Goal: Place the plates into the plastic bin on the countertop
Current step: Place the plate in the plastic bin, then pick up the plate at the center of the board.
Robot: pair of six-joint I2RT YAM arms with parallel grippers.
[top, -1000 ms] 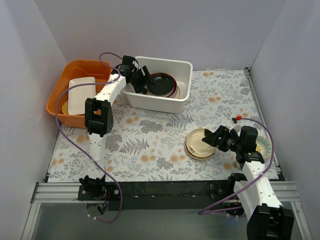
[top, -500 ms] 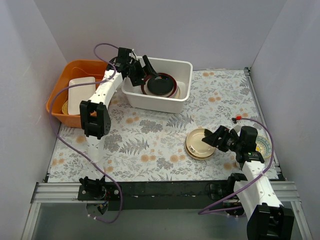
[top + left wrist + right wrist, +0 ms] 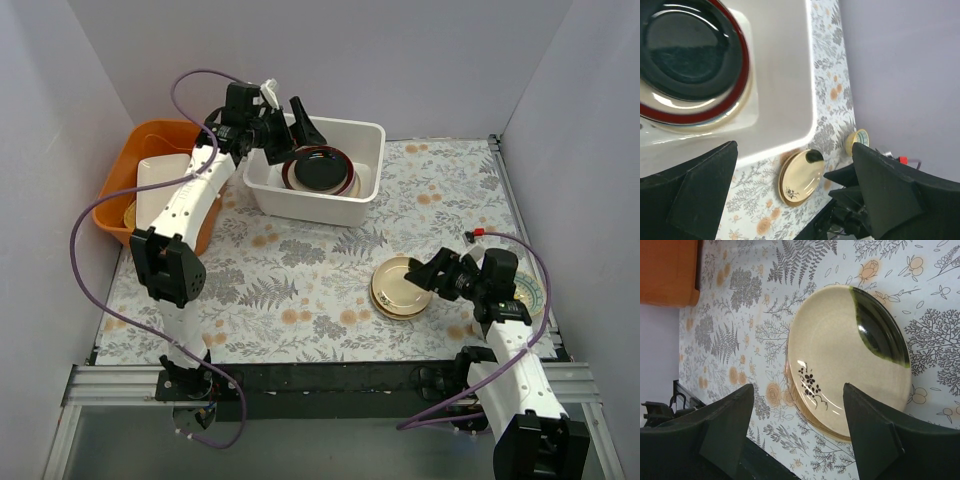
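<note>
The white plastic bin (image 3: pixel 362 140) stands at the back of the fern-print countertop (image 3: pixel 300 270). It holds a glossy black plate (image 3: pixel 320 168) on a maroon plate (image 3: pixel 346 183), with pale plates under them. My left gripper (image 3: pixel 290 130) is open and empty above the bin's back left corner. In the left wrist view the black plate (image 3: pixel 687 47) lies at the upper left, beyond the left jaw. A cream plate with a dark green patch (image 3: pixel 398 286) lies on a tan plate at the front right. My right gripper (image 3: pixel 428 278) is open and hovers over its right edge (image 3: pixel 850 365). Another cream-and-blue plate (image 3: pixel 530 290) lies under the right arm.
An orange tub (image 3: pixel 150 150) with a white rectangular dish (image 3: pixel 163 185) stands left of the bin. Grey walls close the back and both sides. A black rail (image 3: pixel 330 375) runs along the near edge. A cable with a red tag (image 3: pixel 478 236) hangs near the right arm.
My left gripper has risen out of the bin, staying open. The black plate stays in the bin. The right arm has hardly moved.
</note>
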